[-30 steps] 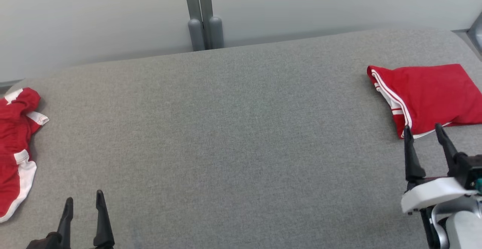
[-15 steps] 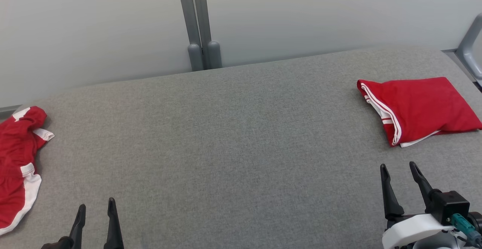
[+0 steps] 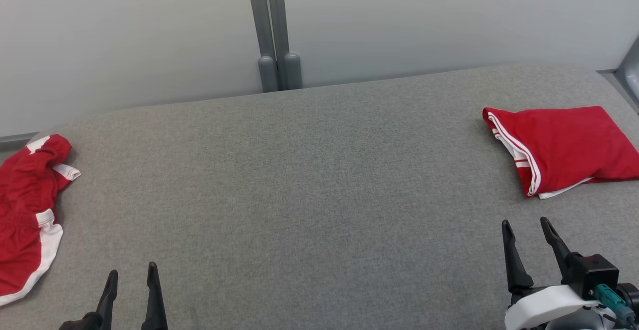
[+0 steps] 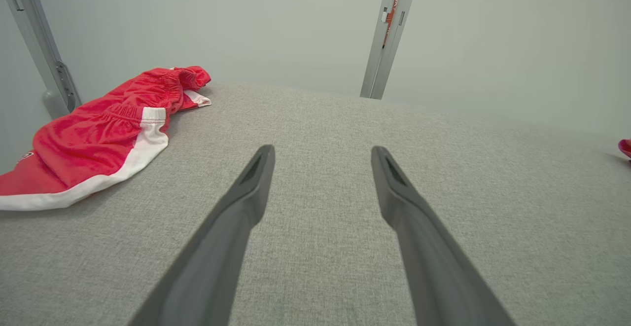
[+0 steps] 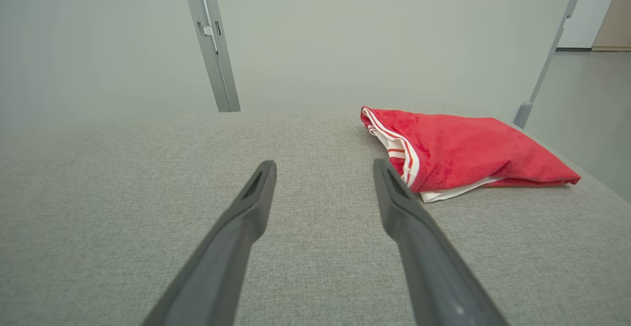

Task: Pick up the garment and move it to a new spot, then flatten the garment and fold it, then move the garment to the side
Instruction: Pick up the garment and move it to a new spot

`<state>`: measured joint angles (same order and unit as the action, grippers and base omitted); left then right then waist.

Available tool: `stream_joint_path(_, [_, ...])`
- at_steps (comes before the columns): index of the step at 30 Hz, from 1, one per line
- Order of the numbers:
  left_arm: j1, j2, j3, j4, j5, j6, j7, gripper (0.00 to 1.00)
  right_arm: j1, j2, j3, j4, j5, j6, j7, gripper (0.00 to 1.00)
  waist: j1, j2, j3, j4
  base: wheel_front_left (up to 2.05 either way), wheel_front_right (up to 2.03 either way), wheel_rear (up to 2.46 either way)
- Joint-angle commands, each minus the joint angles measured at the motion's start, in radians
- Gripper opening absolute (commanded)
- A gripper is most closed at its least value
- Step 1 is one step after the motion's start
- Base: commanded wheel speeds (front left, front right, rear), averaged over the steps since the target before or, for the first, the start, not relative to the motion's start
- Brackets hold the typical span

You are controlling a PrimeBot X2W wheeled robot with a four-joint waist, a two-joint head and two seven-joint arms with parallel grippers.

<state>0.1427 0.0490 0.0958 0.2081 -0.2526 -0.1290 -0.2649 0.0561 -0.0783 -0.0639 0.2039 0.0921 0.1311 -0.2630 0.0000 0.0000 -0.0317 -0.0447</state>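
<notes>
Above the grey table (image 3: 319, 195), left hand (image 3: 132, 269) and right hand (image 3: 525, 221) gape wide, empty

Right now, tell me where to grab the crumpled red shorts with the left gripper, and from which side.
Probably the white-trimmed hem of the crumpled red shorts. Bring the left gripper, fingers open, down from above on the side toward the middle of the grey table. That edge faces it and lies flat and loose, so one finger can slide under.

Looks like a lab test cell, not a home. Grey fabric-topped table (image 3: 319, 195), plain pale panels (image 3: 125, 35) on metal posts (image 3: 272, 30) along the far side. Bare floor (image 5: 591, 119) beyond, right.
</notes>
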Motion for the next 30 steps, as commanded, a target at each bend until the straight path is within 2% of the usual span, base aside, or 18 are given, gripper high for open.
stream_joint_path(1, [-0.005, 0.004, -0.001, 0.000, 0.008, -0.002, 0.001, 1.00, -0.001, 0.000, 0.000, 0.003, -0.008, -0.001, -0.003, 1.00, 0.0000, 0.0000, 0.000, 0.000, 0.00, 0.00, 0.00])
stream_joint_path(19, [-0.010, 0.003, -0.003, -0.005, 0.010, -0.003, 0.001, 1.00, 0.005, 0.001, 0.005, 0.005, 0.000, -0.001, -0.003, 1.00, 0.0000, 0.0000, 0.008, 0.017, 0.00, 0.00, 0.00])
stream_joint_path(23, [-0.024, 0.004, -0.012, -0.001, 0.012, -0.003, 0.001, 1.00, 0.014, 0.002, 0.011, 0.000, 0.004, -0.001, -0.003, 1.00, 0.0000, 0.0000, 0.010, 0.076, 0.00, 0.00, 0.00])
stream_joint_path(30, [-0.004, 0.004, -0.009, -0.007, 0.014, -0.003, 0.001, 1.00, 0.014, 0.011, 0.047, 0.006, 0.014, -0.001, -0.003, 1.00, 0.0000, 0.0000, 0.006, 0.247, 0.00, 0.00, 0.00])
